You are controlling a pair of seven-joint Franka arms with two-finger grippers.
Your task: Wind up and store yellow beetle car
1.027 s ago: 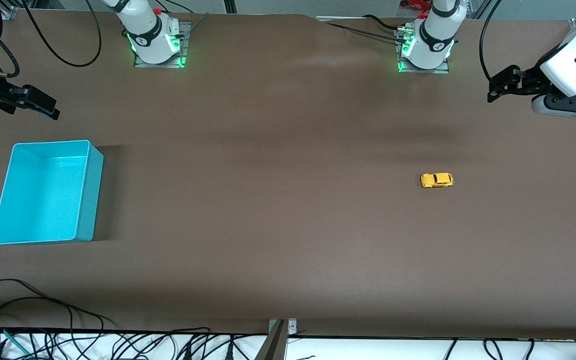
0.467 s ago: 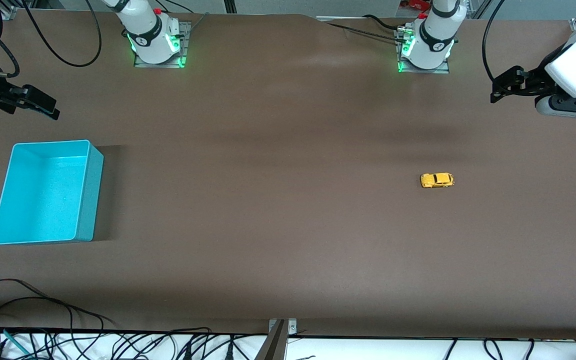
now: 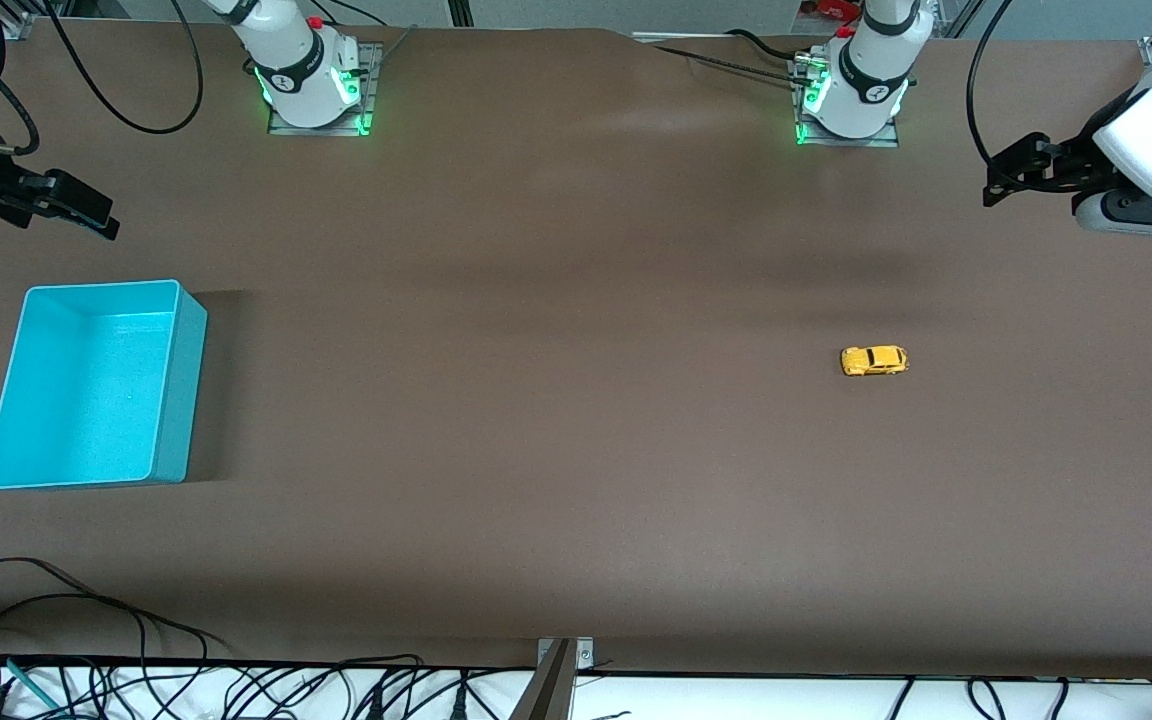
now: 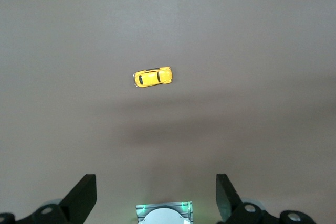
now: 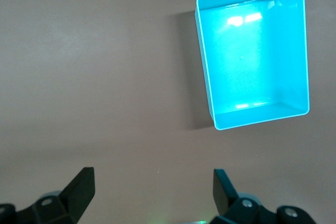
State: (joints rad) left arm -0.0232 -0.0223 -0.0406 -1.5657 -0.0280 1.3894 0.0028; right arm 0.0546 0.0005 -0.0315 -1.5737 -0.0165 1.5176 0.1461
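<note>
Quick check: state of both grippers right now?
Left gripper: open, holding nothing, up over the table near the small yellow beetle toy car.
Right gripper: open, holding nothing, waiting near the turquoise plastic bin.

White arms [image 3: 871, 60] w/ green base lights, black tools [image 3: 1011, 172], black cables.

We see a brown desk [image 3: 556, 450] under soft, even light, with black cables [image 3: 136, 680] tangled along its near edge on a white ledge.
</note>
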